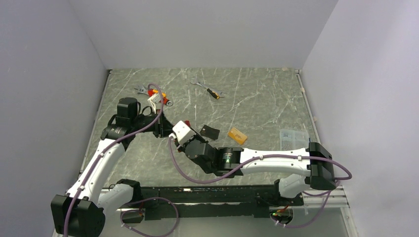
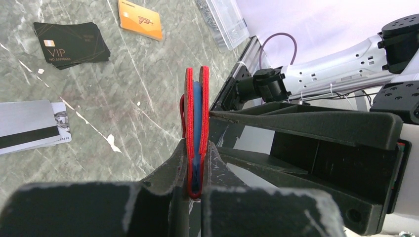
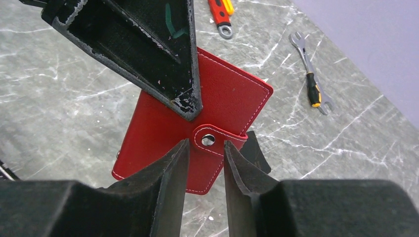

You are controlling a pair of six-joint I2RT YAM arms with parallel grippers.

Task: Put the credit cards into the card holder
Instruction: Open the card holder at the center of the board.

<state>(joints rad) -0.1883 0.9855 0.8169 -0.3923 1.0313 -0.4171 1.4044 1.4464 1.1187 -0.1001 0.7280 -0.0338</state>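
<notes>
Card holder (image 3: 232, 98), snapped shut and held edge-up above the table (image 2: 123, 98). Your left gripper (image 2: 196, 150) is clamped tight on it. Your right gripper (image 3: 206, 143) stands parted, one finger on either side of the holder's snap tab (image 3: 217, 138). Beside the holder, flat on the table: silver card (image 2: 29, 126), black card (image 2: 71, 44) and, beyond the black one, orange-gold card (image 2: 140, 19).

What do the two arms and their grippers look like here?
The left arm and right arm have white link shells, black joint housings and black bases; a purple cable runs along each. The left gripper and right gripper carry black wedge-shaped fingers with scuffed, pale-chipped edges.
</notes>
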